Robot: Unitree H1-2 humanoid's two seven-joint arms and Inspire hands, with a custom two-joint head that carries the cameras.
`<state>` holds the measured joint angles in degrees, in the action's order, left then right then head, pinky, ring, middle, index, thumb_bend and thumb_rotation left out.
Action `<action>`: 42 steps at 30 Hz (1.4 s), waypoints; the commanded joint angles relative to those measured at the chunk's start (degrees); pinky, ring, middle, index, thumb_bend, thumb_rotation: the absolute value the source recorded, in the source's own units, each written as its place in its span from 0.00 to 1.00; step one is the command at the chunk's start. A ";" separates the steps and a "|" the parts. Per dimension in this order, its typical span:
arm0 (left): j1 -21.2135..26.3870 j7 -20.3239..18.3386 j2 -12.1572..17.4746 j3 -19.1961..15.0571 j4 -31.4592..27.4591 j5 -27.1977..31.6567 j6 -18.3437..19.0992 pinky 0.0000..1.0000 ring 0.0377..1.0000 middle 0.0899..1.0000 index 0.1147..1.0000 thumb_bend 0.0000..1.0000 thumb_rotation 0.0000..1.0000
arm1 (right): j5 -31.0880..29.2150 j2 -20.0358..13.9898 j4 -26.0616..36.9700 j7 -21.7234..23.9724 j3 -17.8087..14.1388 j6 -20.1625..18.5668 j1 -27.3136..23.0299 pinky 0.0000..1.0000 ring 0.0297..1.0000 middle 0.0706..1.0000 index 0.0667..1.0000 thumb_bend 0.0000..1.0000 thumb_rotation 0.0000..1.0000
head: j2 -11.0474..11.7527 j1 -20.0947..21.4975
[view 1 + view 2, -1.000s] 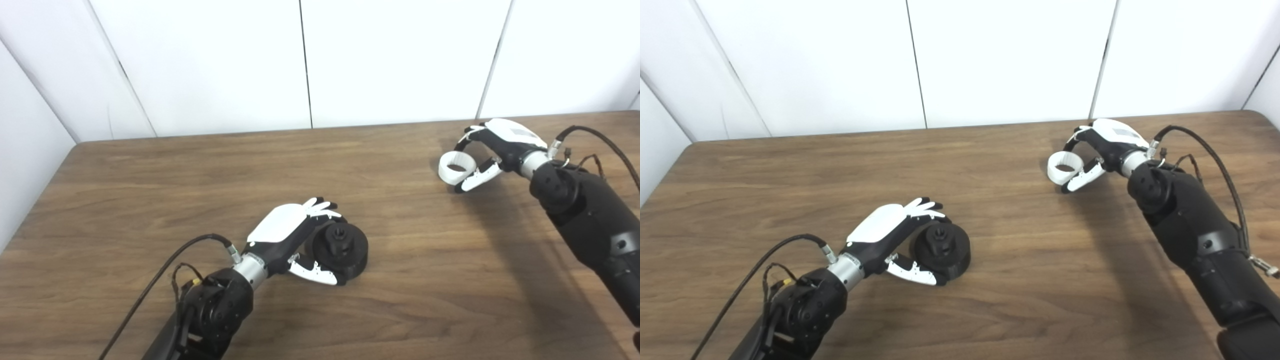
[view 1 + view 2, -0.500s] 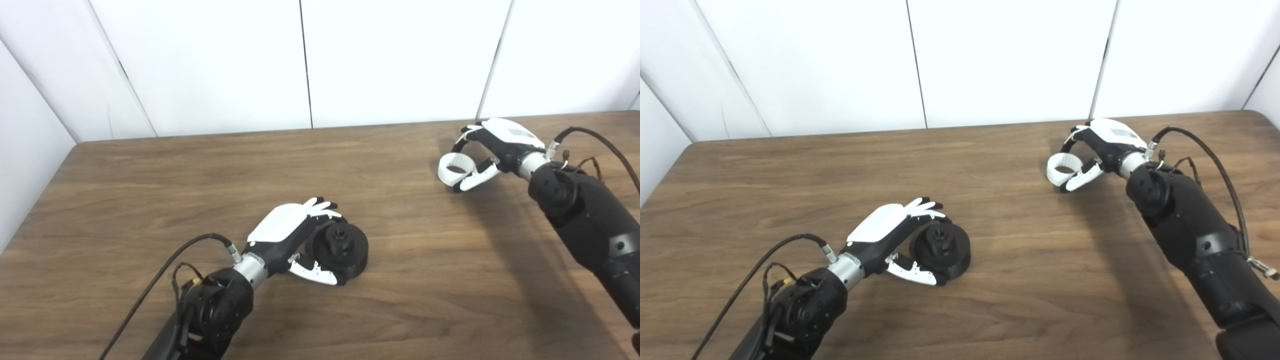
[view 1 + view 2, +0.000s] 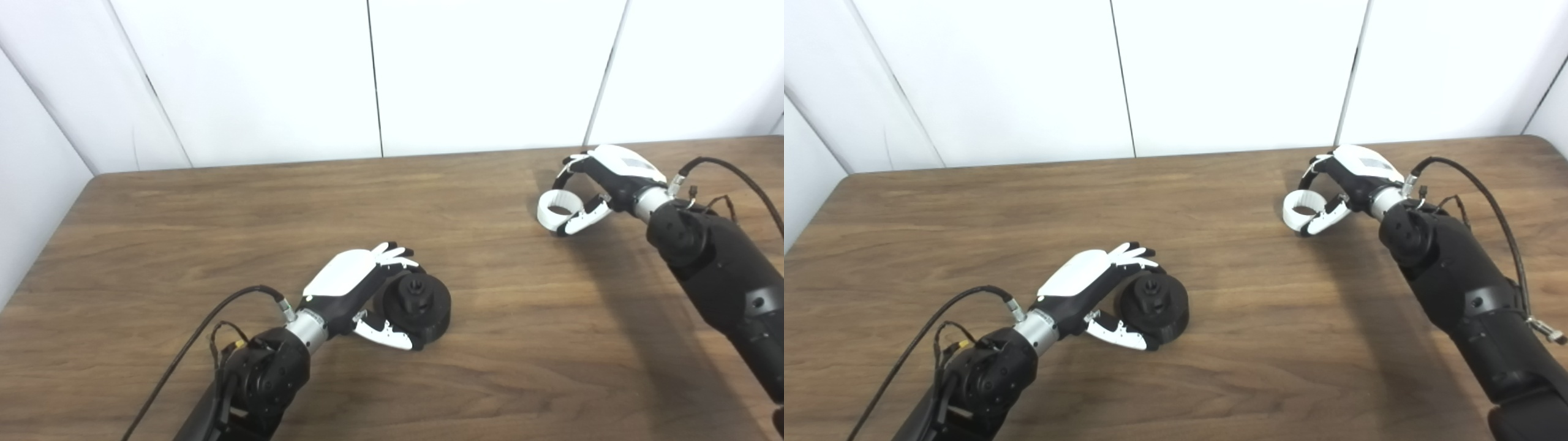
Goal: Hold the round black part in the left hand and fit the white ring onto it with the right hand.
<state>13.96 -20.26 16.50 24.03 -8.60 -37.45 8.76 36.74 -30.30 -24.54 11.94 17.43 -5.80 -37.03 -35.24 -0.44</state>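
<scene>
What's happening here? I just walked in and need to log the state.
The left hand is wrapped around the round black part, which sits on the table. Far off to the right, the right hand grips the white ring between thumb and fingers. The ring is not yet on the part.

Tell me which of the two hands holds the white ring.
The right hand, far right on the table, holds the ring between thumb and fingers. The left hand grips the black part instead.
</scene>
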 commanded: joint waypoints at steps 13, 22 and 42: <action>0.44 -2.01 -0.16 0.37 -0.50 0.78 0.16 0.84 1.00 0.95 0.74 0.88 0.32 | -0.69 -0.31 1.32 -2.87 -1.27 2.30 -2.10 0.89 0.96 0.88 0.60 0.82 0.15 | -0.01 -0.16; 0.31 -1.54 -0.28 0.40 -0.15 0.70 -0.37 0.83 1.00 0.94 0.74 0.88 0.31 | -1.03 -0.43 3.53 -2.31 -1.82 2.07 -1.75 0.88 0.96 0.89 0.59 0.81 0.16 | 0.03 -0.09; 0.47 -1.30 -0.99 0.62 0.76 0.23 -0.26 0.83 1.00 0.95 0.74 0.88 0.31 | -1.17 -0.69 20.92 5.31 -2.48 0.03 0.06 0.90 0.96 0.88 0.57 0.84 0.21 | 0.06 -0.06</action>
<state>14.01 -20.42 16.05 23.85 -8.52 -37.68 8.60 35.39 -30.28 -6.69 17.36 15.88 -5.84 -34.70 -35.16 -0.35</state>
